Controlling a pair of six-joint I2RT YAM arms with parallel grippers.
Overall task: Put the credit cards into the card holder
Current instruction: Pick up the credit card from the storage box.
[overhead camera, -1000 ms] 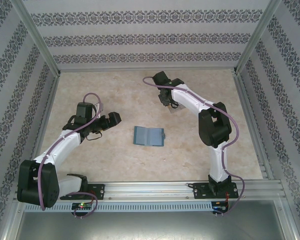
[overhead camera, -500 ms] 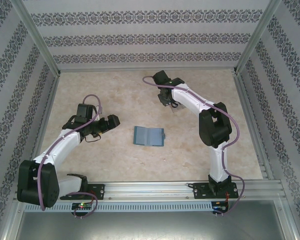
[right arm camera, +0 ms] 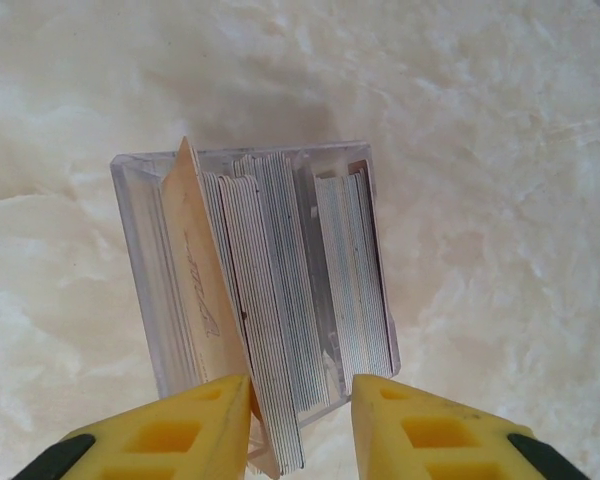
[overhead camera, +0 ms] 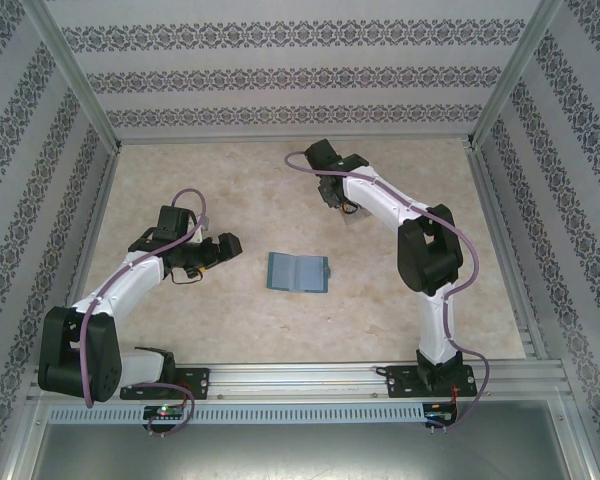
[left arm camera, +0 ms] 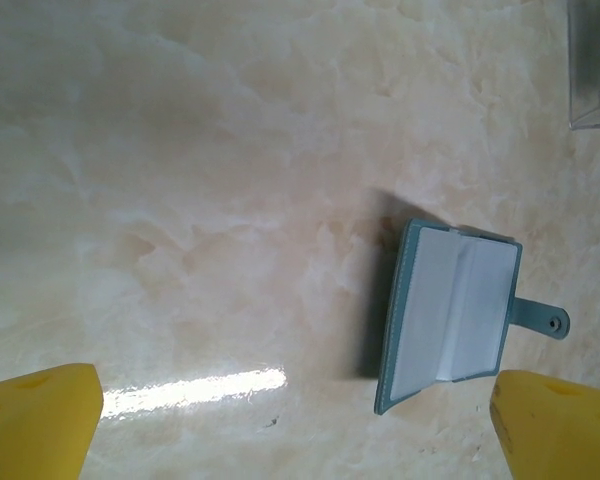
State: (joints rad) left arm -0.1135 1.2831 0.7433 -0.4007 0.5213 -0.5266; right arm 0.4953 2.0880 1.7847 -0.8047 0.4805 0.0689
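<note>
Pickup step, apparently: right hand [right arm camera: 300,420] half-closed astride credit cards [right arm camera: 270,320], unclamped; left hand [left arm camera: 298,405] wide open, empty. Next: pinch 1 card.

The card holder [left arm camera: 450,315] is teal blue, pale inside. The surface [overhead camera: 230,320] is cream with cloudy marble swirls. The walls [overhead camera: 280,75] have white stripes and dark flowery bands. The left claw [left arm camera: 295,400] and right claw [right arm camera: 300,395] have yellow fingers [right arm camera: 420,430].

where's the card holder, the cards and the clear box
card holder [left arm camera: 448,312], left wrist view, on its open pale inner panel
cards [right arm camera: 270,300], right wrist view, on the stack's top edges
clear box [right arm camera: 145,260], right wrist view, on its left wall
</note>
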